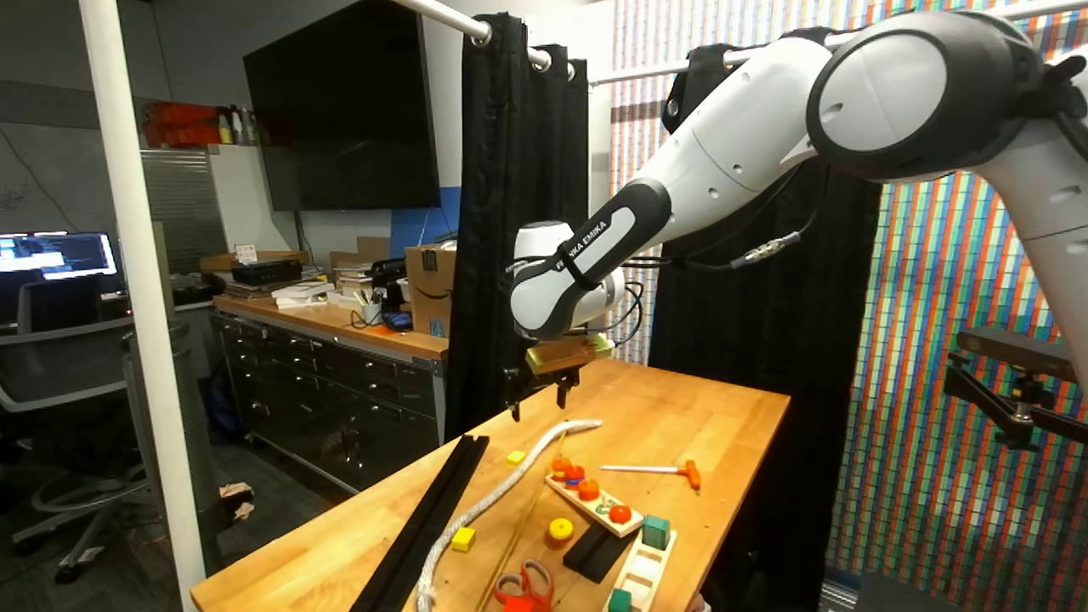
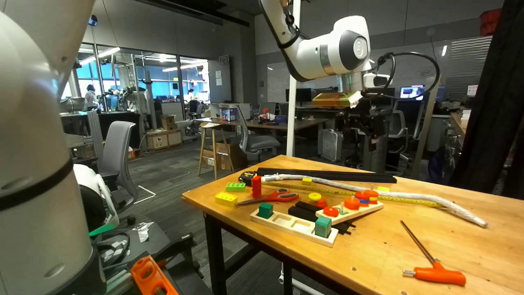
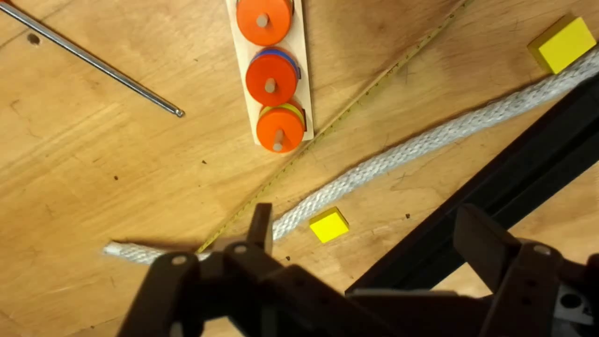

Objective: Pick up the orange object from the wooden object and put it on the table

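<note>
The pincer (image 1: pixel 538 411) hung spread, empty; at its eleven o'clock in the wrist view, orange discs (image 3: pixel 261 74) sat on the wooden block (image 3: pixel 291 41). Straddling one, then lifting straight off its peg (image 3: pixel 278 141), seemed best; height was hard to judge.

The wrist view's top edge crops the wooden block (image 3: pixel 246 50); the end effector (image 3: pixel 367 233) hides some of the rope (image 3: pixel 374 168) — and the tape measure (image 3: pixel 347 109) is unreadable.

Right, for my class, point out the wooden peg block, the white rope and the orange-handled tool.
Wooden peg block (image 3: pixel 245 50), wrist view: bare wood of its top.
White rope (image 3: pixel 393 157), wrist view: its braid, away from the ends.
Orange-handled tool (image 2: pixel 440 275), in an exterior view: its handle.
</note>
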Action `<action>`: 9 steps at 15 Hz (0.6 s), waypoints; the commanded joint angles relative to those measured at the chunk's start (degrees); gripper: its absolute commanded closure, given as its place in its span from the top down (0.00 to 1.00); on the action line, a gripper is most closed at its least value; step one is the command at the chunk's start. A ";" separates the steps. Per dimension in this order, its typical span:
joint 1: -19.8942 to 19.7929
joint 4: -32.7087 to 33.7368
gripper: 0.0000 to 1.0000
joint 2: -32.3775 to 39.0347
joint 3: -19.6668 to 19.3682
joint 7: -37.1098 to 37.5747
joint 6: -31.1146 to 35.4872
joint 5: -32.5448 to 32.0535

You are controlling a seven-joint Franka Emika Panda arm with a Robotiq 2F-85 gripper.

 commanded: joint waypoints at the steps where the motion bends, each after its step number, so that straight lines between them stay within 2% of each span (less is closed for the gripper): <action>1: 0.97 6.45 1.00 3.59 -2.30 -2.16 -6.84 3.72; 5: 0.51 9.38 1.00 5.85 -2.90 -3.67 -11.13 5.23; 9: -0.17 11.27 1.00 8.21 -2.75 -6.27 -11.41 6.91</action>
